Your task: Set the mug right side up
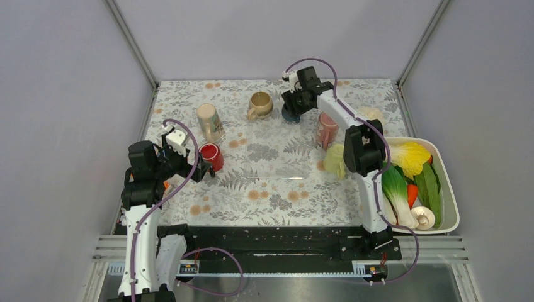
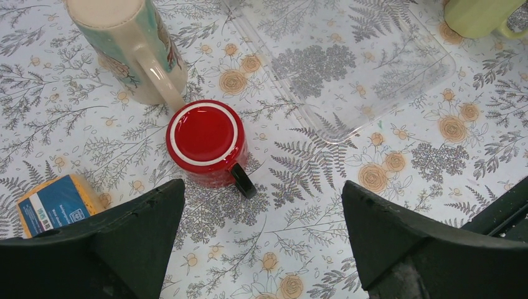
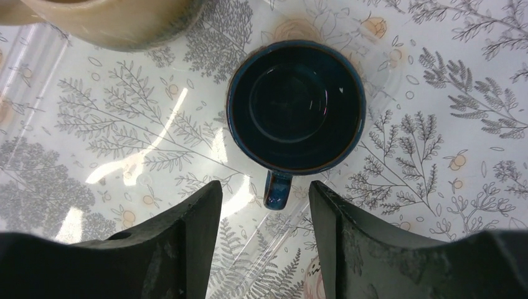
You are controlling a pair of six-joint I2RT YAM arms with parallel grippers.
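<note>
Red mug (image 2: 206, 140) upside down, axis vertical, handle toward wide-open left claw (image 2: 263, 190); right claw (image 3: 264, 187) open over blue mug (image 3: 296, 106).

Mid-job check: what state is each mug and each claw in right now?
red mug: upside down, base up, standing free.
dark blue mug: upright, mouth up, empty.
tan mug: upright, mouth up.
tall cream mug: looks base-up; cropped, not certain.
left claw: open wide, above the red mug, holding nothing.
right claw: open, above the dark blue mug, not gripping it.
</note>
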